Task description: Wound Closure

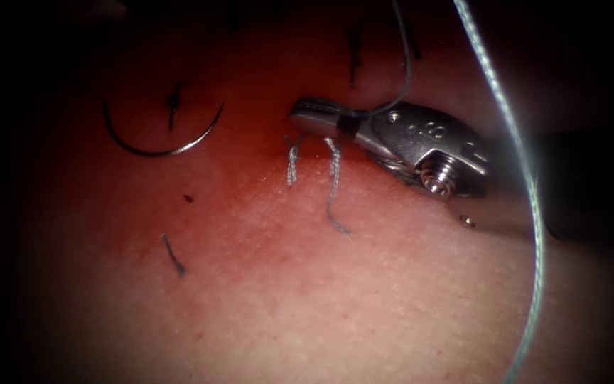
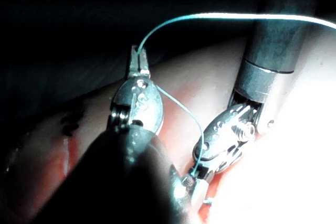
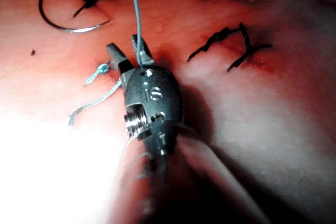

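Nearest the endoscope, a short dark scrap of thread (image 1: 174, 256) lies loose on the tissue (image 1: 335, 306), well to the left of and nearer than the right hand (image 1: 301, 117). The pale, frayed cut ends of two separate knotted stitches hang directly under that hand's tips and trail over the tissue. The right hand lies low over the tissue. In the right wrist view its jaws stand narrowly apart in a small V, with the thread (image 1: 527, 178) running up out of the gap against one jaw. From there the pale strand rises and sweeps in a long loop to the right of the right hand.

In the left wrist view the left hand (image 2: 137, 59) is raised above the tissue beside the right hand, with its jaws pinched together on the same thread. One stretch drops to the right hand and the other arcs away.

Left of the right hand and slightly farther, the needle (image 1: 161, 146) lies free on the tissue, held by neither hand, curving around a dark stitch (image 1: 173, 105). More dark stitches (image 1: 354, 50) sit beyond the right hand.
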You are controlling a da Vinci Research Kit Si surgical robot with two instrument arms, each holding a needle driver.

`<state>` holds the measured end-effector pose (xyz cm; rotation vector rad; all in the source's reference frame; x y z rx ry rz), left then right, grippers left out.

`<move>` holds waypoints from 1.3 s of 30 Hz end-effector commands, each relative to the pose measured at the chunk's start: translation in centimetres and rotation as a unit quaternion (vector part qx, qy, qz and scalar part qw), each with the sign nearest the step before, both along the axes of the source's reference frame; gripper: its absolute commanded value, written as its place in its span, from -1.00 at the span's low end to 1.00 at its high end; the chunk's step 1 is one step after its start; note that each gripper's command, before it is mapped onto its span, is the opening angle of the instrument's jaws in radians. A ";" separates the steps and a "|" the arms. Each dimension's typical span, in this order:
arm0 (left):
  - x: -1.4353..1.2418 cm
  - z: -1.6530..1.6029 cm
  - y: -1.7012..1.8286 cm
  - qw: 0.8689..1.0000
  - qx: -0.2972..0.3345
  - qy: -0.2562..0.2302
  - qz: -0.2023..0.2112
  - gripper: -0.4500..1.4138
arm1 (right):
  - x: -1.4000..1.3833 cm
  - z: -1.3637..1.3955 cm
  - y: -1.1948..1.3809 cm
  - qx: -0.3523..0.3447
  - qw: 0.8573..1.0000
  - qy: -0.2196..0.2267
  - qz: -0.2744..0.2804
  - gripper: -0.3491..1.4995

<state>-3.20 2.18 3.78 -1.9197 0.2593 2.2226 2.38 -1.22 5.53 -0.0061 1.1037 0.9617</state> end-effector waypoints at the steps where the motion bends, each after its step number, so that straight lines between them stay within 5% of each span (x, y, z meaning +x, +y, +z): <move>1: -0.07 0.02 0.08 1.000 -0.005 -0.001 -0.001 -1.00 | -0.07 0.02 0.08 0.001 1.000 0.004 0.001 0.58; 6: -0.17 0.03 0.09 1.000 -0.029 0.012 0.006 -1.00 | -0.45 -0.13 0.21 0.000 1.000 -0.002 0.007 0.78; 12: -0.32 0.12 0.05 0.996 -0.077 0.036 0.028 -1.00 | -0.99 -0.31 0.47 -0.022 0.999 -0.022 0.014 0.80; 21: -0.71 0.63 -0.17 0.967 -0.186 0.151 0.084 -1.00 | -1.72 -0.66 0.89 -0.060 0.997 -0.040 0.030 0.82; 28: -1.00 1.13 -0.30 0.941 -0.230 0.214 0.125 -1.00 | -2.06 -0.96 1.07 -0.078 0.994 -0.076 0.024 0.85; 39: -1.23 1.79 -0.24 0.925 -0.239 0.250 0.155 -1.00 | -2.22 -1.33 1.17 -0.120 0.982 -0.147 -0.012 0.96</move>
